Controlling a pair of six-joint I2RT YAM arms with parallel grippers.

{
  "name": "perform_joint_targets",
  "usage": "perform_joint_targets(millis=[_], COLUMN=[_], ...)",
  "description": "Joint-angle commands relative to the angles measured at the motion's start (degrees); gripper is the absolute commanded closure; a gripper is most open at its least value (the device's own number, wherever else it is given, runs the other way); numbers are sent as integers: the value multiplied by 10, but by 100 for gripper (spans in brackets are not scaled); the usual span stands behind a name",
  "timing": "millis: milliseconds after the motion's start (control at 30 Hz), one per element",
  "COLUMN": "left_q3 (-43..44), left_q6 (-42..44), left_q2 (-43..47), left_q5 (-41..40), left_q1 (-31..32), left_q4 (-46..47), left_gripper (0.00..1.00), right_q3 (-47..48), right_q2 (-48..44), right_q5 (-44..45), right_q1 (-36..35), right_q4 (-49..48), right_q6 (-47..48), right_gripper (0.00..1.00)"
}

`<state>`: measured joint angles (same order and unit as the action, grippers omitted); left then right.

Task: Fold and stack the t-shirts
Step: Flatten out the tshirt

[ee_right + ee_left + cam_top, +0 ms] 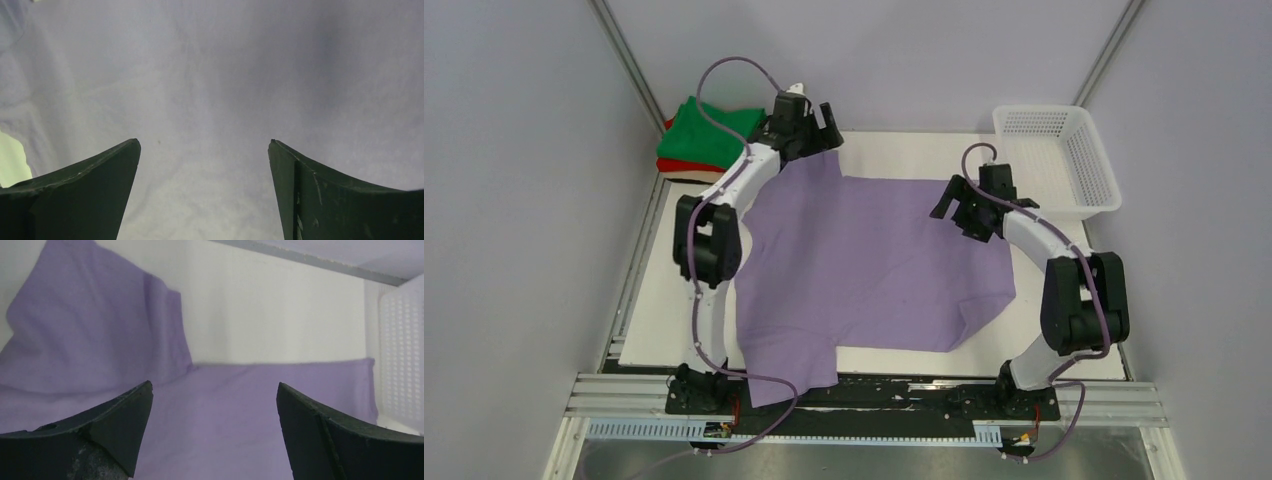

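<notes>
A large lavender-purple t-shirt (pixel 864 260) lies spread on the white table, one part hanging over the near edge. It also shows in the left wrist view (pixel 240 410) and fills the right wrist view (pixel 215 85). Folded green (pixel 709 130) and red (pixel 686 166) shirts are stacked at the far left; a beige one is barely visible under them. My left gripper (pixel 816 122) is open and empty over the shirt's far left corner, also seen in its wrist view (pixel 214 390). My right gripper (pixel 952 205) is open and empty over the shirt's right part, also seen in its wrist view (pixel 204 145).
A white plastic mesh basket (pixel 1056 160) stands at the far right of the table, also visible in the left wrist view (pixel 400 360). Grey walls enclose the table on three sides. A metal rail (pixel 864 405) runs along the near edge.
</notes>
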<state>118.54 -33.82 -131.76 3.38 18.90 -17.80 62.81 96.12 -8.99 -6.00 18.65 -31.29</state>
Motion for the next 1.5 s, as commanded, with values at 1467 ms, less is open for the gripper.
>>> perform_joint_targets(millis=[1467], left_q3=[-597], left_q6=[-21], left_q2=[326], left_q5=[-32], left_q1=[-78], left_q4=[57], left_gripper=[0], right_q3=[-171], right_q2=[-303], right_q5=[300], right_q1=[-14], right_q4=[570], right_q6=[-335], right_gripper=[0])
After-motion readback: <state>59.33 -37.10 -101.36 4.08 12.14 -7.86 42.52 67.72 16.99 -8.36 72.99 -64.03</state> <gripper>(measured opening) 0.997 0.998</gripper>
